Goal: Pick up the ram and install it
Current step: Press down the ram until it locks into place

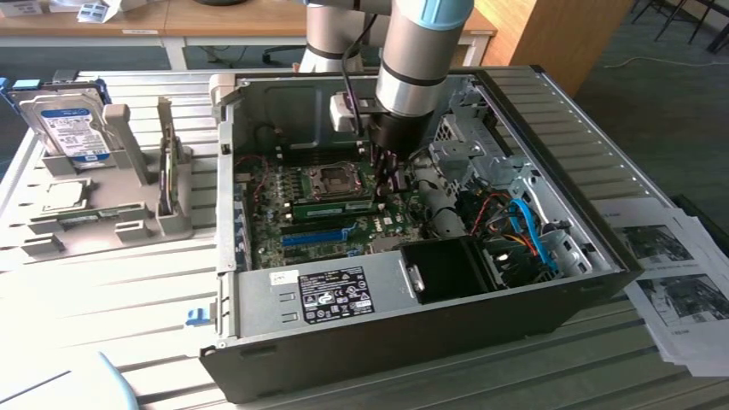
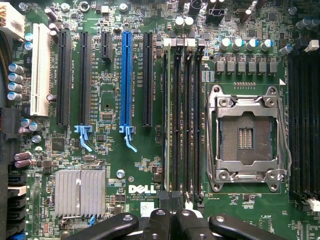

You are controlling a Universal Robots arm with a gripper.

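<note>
Ram (image 1: 333,206) in motherboard slot inside computer case (image 1: 592,248).

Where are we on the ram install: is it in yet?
Done: the ram is inside the case, lying along the memory slots beside the CPU socket.
In hand: the hand is shut at one end of that stick; I cannot tell whether it grips it or presses on it.
Left: full seating is not confirmed, since I cannot make out whether the slot latches have closed.

Arm (image 1: 411,60) reaches steeply down, wrist vertical; gripper (image 2: 170,216) points straight below, fingers (image 2: 186,222) pressed together, nothing visibly between them.
</note>
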